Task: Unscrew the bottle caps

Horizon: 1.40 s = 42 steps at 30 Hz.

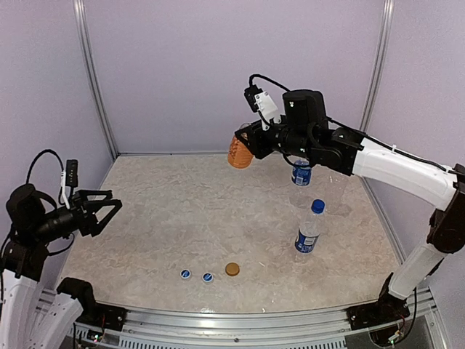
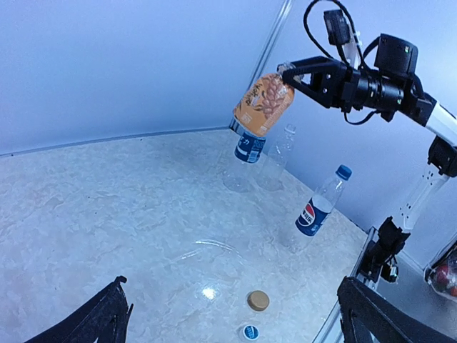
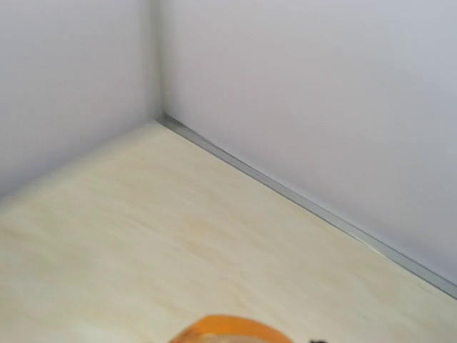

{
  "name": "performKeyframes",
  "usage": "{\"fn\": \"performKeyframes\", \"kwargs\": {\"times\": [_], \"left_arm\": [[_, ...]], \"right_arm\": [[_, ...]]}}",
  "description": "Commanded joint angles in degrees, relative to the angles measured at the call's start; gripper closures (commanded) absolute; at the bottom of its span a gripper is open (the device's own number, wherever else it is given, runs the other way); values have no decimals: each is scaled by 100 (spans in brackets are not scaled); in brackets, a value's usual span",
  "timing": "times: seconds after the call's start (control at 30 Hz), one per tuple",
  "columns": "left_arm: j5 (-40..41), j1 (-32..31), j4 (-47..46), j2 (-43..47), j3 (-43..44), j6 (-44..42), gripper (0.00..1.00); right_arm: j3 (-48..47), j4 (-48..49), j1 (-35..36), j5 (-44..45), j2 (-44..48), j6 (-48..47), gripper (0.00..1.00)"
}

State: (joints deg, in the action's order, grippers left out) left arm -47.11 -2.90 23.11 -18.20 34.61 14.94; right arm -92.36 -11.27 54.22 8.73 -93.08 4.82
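From above, we see the left gripper (image 1: 102,209) raised over the near left of the table (image 1: 167,211), its jaws spread wide and empty. The right gripper (image 1: 247,145) is clamped on the orange juice bottle (image 1: 238,153), held in the air at the far side. A blue cap (image 1: 185,274), a second blue cap (image 1: 208,277) and a golden-brown cap (image 1: 232,269) lie in a row near the front edge. To the right stands a capped bottle (image 1: 308,233), with an open labelled bottle (image 1: 301,177) behind it.

From the left wrist, we see its fingers (image 2: 100,321) far apart at the bottom corners. The golden-brown cap (image 2: 258,300) and one blue cap (image 2: 250,332) lie between them. The orange juice bottle (image 2: 265,103) hangs tilted, and a clear unlabelled bottle (image 2: 277,158) stands behind.

From the right wrist, we see only an orange edge (image 3: 228,329) at the bottom, above the table (image 3: 178,236).
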Motion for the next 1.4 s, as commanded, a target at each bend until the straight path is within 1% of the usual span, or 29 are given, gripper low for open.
{"fn": "performKeyframes", "kwargs": {"times": [0.0,0.1,0.13,0.27,0.37,0.47,0.63,0.9,1.07,1.1,1.17,1.2,1.23,1.33,1.37], "left_arm": [[235,237,-609,1,-304,1012,1],[324,246,-540,34,-475,1030,1],[306,404,-518,46,-536,1043,1],[269,534,-540,21,-573,998,1],[273,570,-523,-55,-556,967,1],[213,591,-546,-124,-564,1001,1],[174,654,-566,-191,-571,1020,1],[160,660,-589,-193,-585,1011,1],[155,666,-585,-176,-573,1011,1],[153,673,-583,-169,-573,1011,1],[137,664,-583,-168,-578,1011,1],[127,659,-589,-161,-578,1011,1],[124,663,-595,-166,-575,1011,1],[92,660,-613,-172,-590,1002,2],[67,664,-615,-179,-595,1002,2]], "right_arm": [[948,-150,-425,114,-107,-830,100],[1089,-51,-755,-456,-259,-1544,100],[1139,9,-894,-734,-312,-1689,100],[1323,324,-1540,-1724,-580,-1956,100],[1478,503,-1777,-1991,-866,-2147,100],[1618,806,-1856,-2071,-1166,-2248,100],[1825,1435,-1861,-2045,-1512,-2133,100],[1879,1583,-1862,-2162,-1979,-2001,100],[2089,1865,-1862,-2177,-2019,-1834,100],[2067,1830,-1862,-2166,-2021,-1823,96],[1976,1652,-1862,-2144,-2009,-1823,70],[1934,1574,-1862,-2126,-1978,-1827,61],[1883,1503,-1862,-2110,-1940,-1827,54],[1683,1295,-1862,-2102,-1838,-1828,42],[1604,1203,-1862,-2083,-1818,-1841,33]]}}
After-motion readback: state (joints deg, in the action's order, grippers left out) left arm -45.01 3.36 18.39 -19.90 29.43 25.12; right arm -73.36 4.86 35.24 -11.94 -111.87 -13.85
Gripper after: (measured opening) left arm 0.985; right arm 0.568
